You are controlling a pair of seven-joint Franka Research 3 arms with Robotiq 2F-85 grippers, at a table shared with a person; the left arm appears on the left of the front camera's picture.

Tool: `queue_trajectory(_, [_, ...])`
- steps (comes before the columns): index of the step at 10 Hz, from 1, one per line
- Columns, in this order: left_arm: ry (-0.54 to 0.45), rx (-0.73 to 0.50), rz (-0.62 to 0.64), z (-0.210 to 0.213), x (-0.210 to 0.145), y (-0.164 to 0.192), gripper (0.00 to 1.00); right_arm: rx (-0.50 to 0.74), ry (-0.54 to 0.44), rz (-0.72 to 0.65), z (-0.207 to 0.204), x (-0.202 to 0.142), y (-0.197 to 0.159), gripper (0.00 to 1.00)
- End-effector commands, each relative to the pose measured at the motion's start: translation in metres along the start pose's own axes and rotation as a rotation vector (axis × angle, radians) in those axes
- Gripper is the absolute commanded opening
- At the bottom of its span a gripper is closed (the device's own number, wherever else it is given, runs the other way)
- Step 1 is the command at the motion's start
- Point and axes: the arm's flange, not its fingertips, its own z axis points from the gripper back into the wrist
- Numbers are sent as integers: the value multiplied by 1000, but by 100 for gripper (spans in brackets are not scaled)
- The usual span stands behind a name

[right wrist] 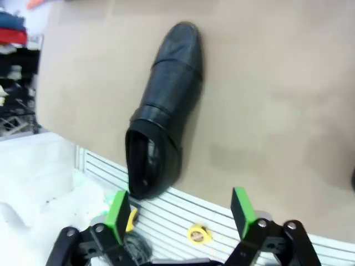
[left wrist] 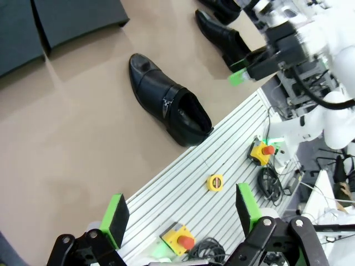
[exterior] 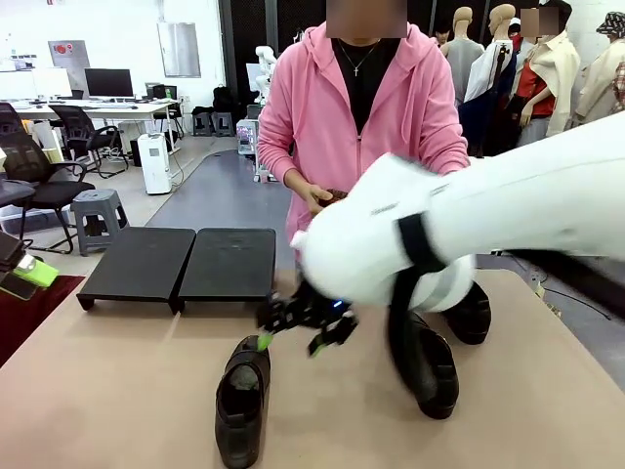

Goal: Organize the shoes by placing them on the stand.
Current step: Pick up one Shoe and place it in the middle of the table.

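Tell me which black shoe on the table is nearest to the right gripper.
The lone shoe in the foreground, directly beside the right gripper; the other two shoes lie farther right.

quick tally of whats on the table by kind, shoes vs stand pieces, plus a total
black loafers: 3 (near loafer, middle loafer, far loafer)
black stand sections: 2 (left stand section, right stand section)
total: 5

Three black shoes (exterior: 242, 401) (exterior: 430, 366) (exterior: 476, 315) on the table (exterior: 117, 391), two stands (exterior: 137, 262) (exterior: 229, 262), two grippers (left wrist: 181, 209) (right wrist: 179, 208), one person (exterior: 366, 107).
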Motion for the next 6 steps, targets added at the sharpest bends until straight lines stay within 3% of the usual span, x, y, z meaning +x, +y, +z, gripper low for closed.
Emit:
queue_trajectory(1, [-12, -24, -13, 0, 0, 1, 100, 28, 1, 28, 6, -12, -9, 100])
queue_trajectory(2, [-12, -24, -13, 0, 0, 1, 100, 99, 95, 142, -21, -27, 19, 100])
queue_trajectory(3, [-12, -24, -13, 0, 0, 1, 100, 93, 168, 249, -40, -47, 39, 100])
queue_trajectory(6, [-12, -24, -13, 0, 0, 1, 100, 79, 280, 222, -30, -81, 35, 100])
